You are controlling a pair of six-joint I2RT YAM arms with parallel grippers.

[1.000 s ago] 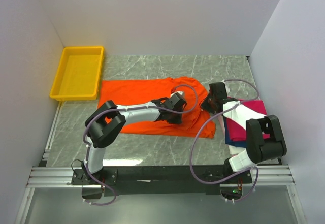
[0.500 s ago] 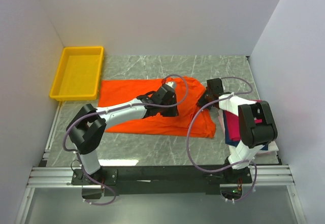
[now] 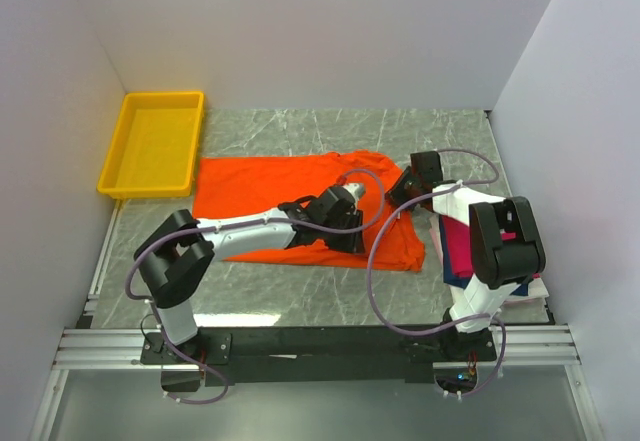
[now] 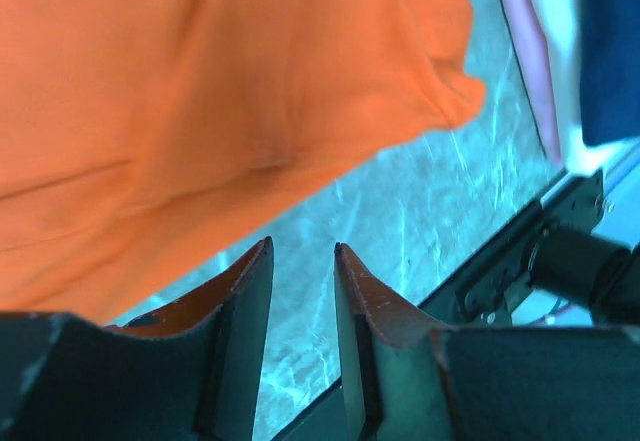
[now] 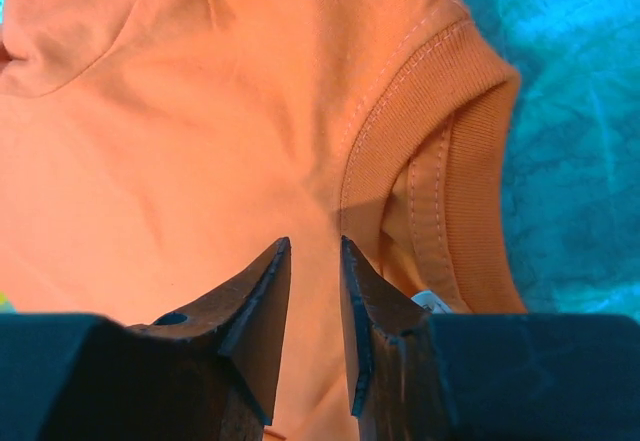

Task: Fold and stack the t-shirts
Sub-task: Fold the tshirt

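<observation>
A bright orange t-shirt (image 3: 260, 196) lies spread flat on the marble table. My left gripper (image 3: 345, 231) hangs over the shirt's near hem; in the left wrist view (image 4: 302, 253) its jaws stand a little apart with nothing between them, above bare table beside the orange cloth (image 4: 220, 91). My right gripper (image 3: 402, 193) is over the shirt's collar; in the right wrist view (image 5: 315, 249) its jaws are slightly apart just above the cloth, beside the ribbed collar (image 5: 440, 151). Folded magenta (image 3: 470, 246), navy (image 3: 458, 278) and white shirts lie stacked at the right.
A yellow plastic tray (image 3: 115, 176) stands at the far left by the wall. White walls close in the table on the left, back and right. The black rail (image 3: 320, 341) carrying the arm bases runs along the near edge.
My left gripper rose a little, staying over about the same part of the shirt. My right gripper shifted slightly left toward the collar and turned a little. The shirt lies as before.
</observation>
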